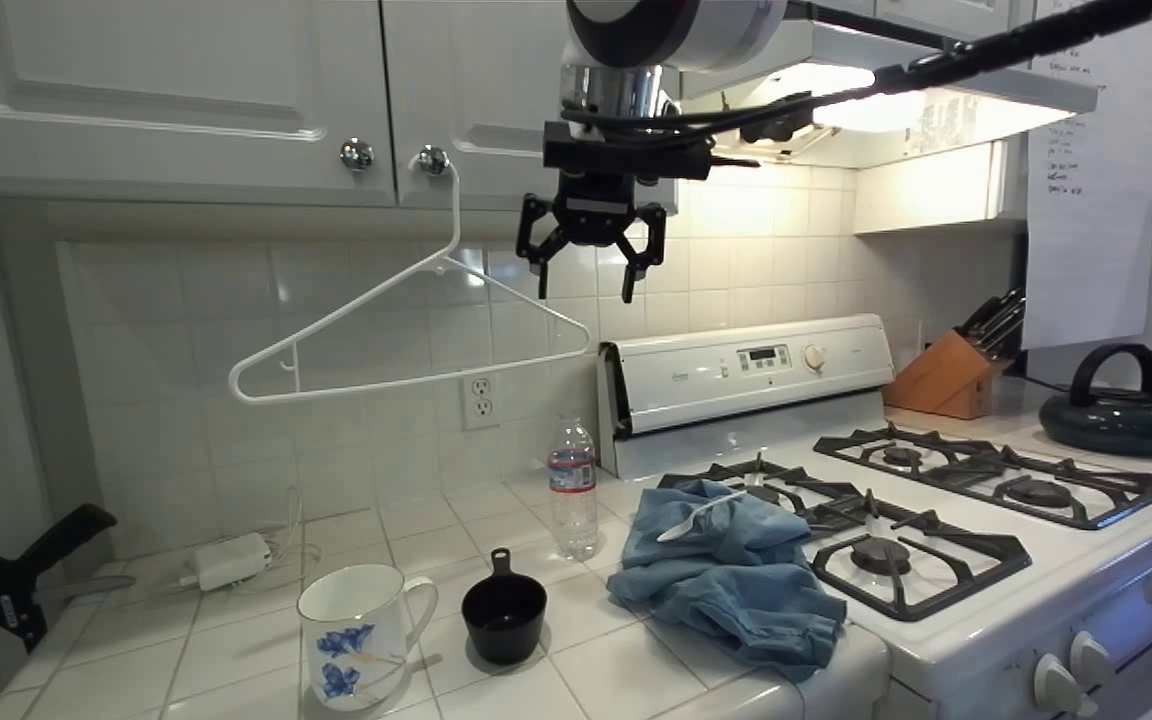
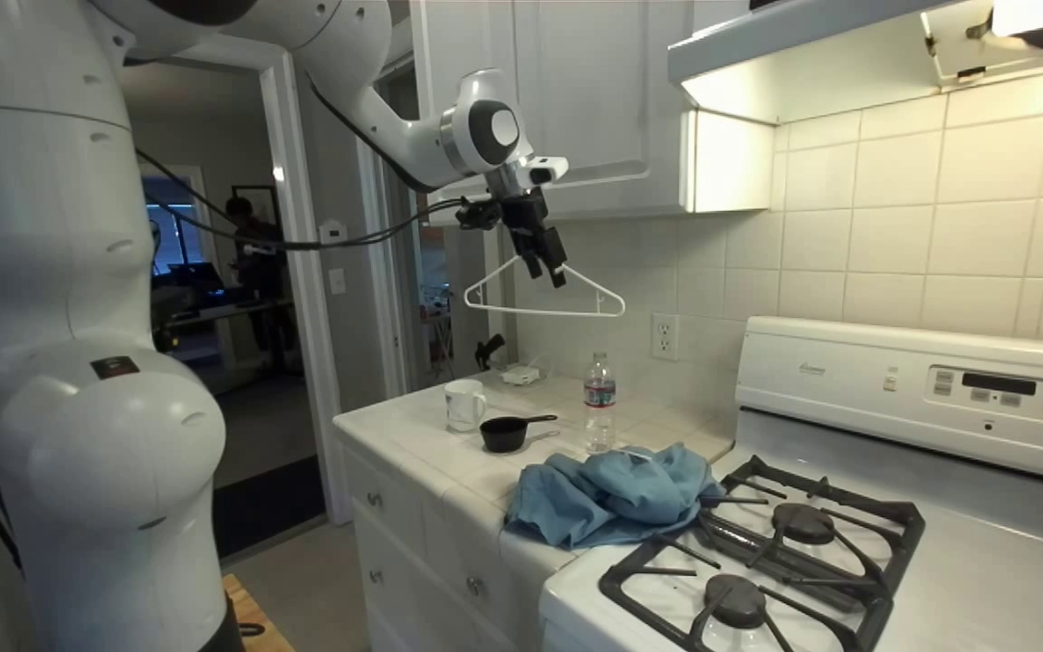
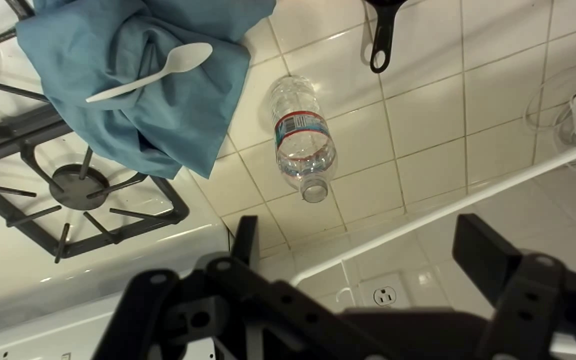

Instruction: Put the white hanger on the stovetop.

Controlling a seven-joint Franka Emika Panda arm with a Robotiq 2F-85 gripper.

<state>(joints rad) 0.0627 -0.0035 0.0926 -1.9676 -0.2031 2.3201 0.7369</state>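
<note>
The white hanger (image 1: pixel 376 387) hangs by its hook from a cabinet knob, in front of the tiled wall. It also shows in an exterior view (image 2: pixel 544 312), partly behind the gripper. My gripper (image 1: pixel 585 297) is open and empty, pointing down, right of the hanger's hook and apart from it. It also shows in an exterior view (image 2: pixel 547 277). In the wrist view, the hanger's bar (image 3: pixel 405 230) runs slantwise beyond my spread fingers (image 3: pixel 358 218); its hook is out of that view. The stovetop (image 1: pixel 1076 550) with black grates lies to the right, also in an exterior view (image 2: pixel 983 561).
Blue cloth (image 1: pixel 726 600) with a white spoon (image 1: pixel 701 515) overlaps the stovetop's edge. A bottle (image 1: pixel 574 500), a black cup (image 1: pixel 504 615) and a mug (image 1: pixel 351 640) stand on the counter. Cabinet doors (image 1: pixel 186 90) and a range hood (image 1: pixel 946 60) are above. A kettle (image 1: pixel 1116 415) stands far right.
</note>
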